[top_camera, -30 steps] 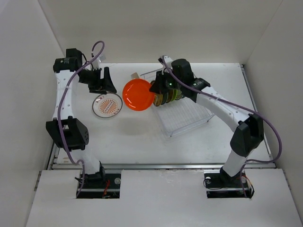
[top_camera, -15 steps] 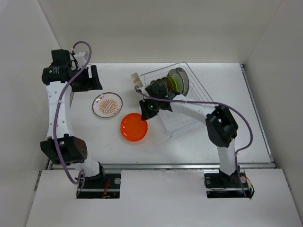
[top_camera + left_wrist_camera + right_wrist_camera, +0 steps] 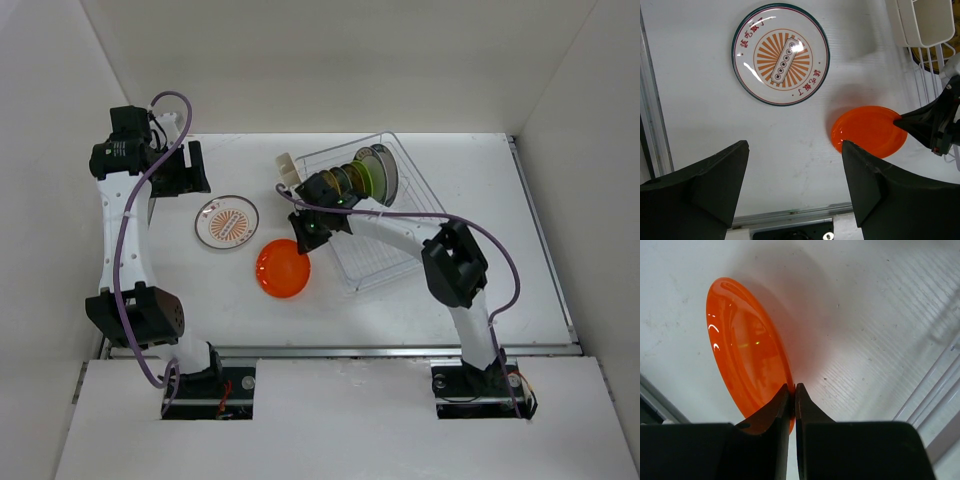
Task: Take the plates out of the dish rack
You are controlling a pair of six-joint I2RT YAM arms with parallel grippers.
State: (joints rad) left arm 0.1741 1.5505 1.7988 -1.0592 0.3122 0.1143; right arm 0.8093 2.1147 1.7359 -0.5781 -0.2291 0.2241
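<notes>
My right gripper (image 3: 305, 246) is shut on the rim of the orange-red plate (image 3: 282, 268), which is low over or resting on the table left of the dish rack (image 3: 400, 250). The plate also shows in the right wrist view (image 3: 745, 355) and the left wrist view (image 3: 869, 131). The white plate with the orange pattern (image 3: 227, 221) lies flat on the table, also in the left wrist view (image 3: 780, 53). Several plates (image 3: 360, 178) stand upright in the rack. My left gripper (image 3: 180, 170) is open and empty, high above the table's far left.
The rack's white cutlery cup (image 3: 287, 170) sits at its far-left corner, also in the left wrist view (image 3: 926, 22). White walls enclose the table on three sides. A metal rail (image 3: 340, 350) runs along the near edge.
My right gripper has carried the orange-red plate from beside the rack down and toward the near side, to the table. My left arm has drawn back to the far left and holds there.
</notes>
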